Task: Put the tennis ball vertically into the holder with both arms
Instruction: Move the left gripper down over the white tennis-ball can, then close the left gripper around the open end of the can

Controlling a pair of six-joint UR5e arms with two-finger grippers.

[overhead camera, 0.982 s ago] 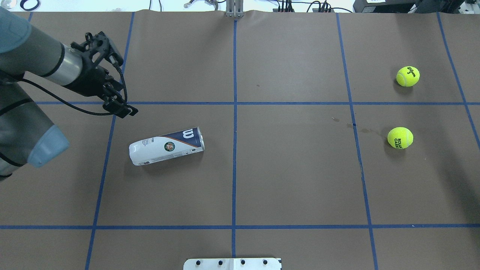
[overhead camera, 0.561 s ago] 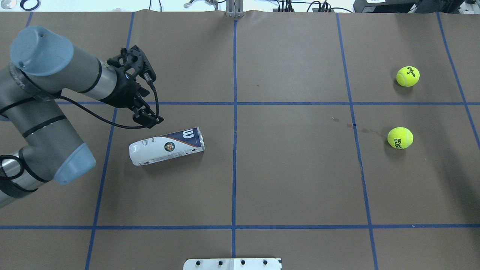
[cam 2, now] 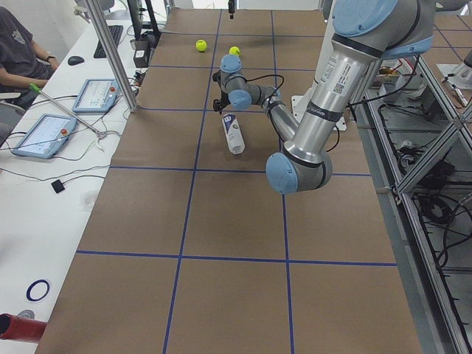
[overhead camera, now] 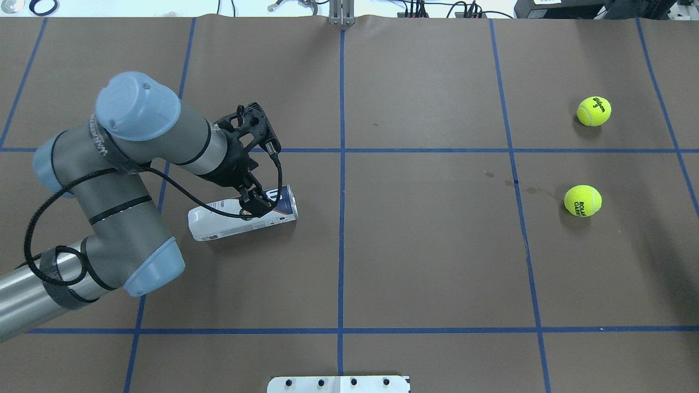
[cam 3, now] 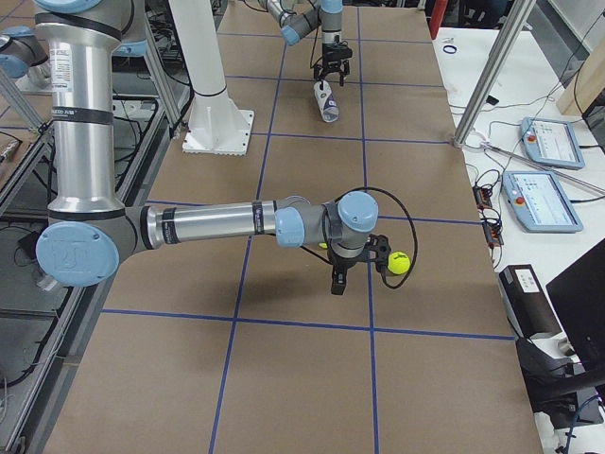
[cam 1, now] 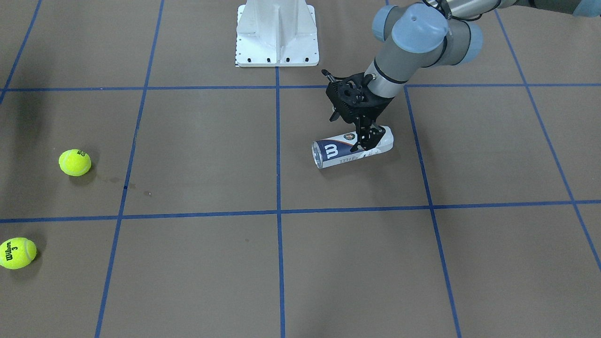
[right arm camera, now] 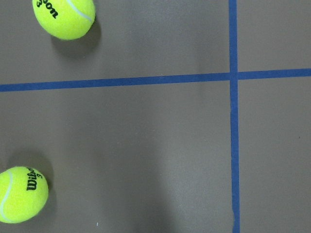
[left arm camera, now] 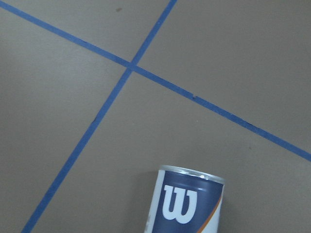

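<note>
Fingers of the left gripper [overhead camera: 255, 206] stand parted and point down over the clear plastic tennis-ball can with a white and navy "W" label [overhead camera: 214, 218], nearer its mouth than its base; whether they touch it cannot be told. The can lies on its side on the brown table crossed by blue tape lines [overhead camera: 437, 245], its silver-rimmed mouth towards the table's middle. The silver-grey left arm [overhead camera: 158, 136] is folded at the elbow, its wrist angled downward. Well apart, the right gripper [cam 3: 337, 282] hangs over the table near two yellow-green tennis balls [overhead camera: 593, 111] [overhead camera: 582, 200]; its fingers are open.
</note>
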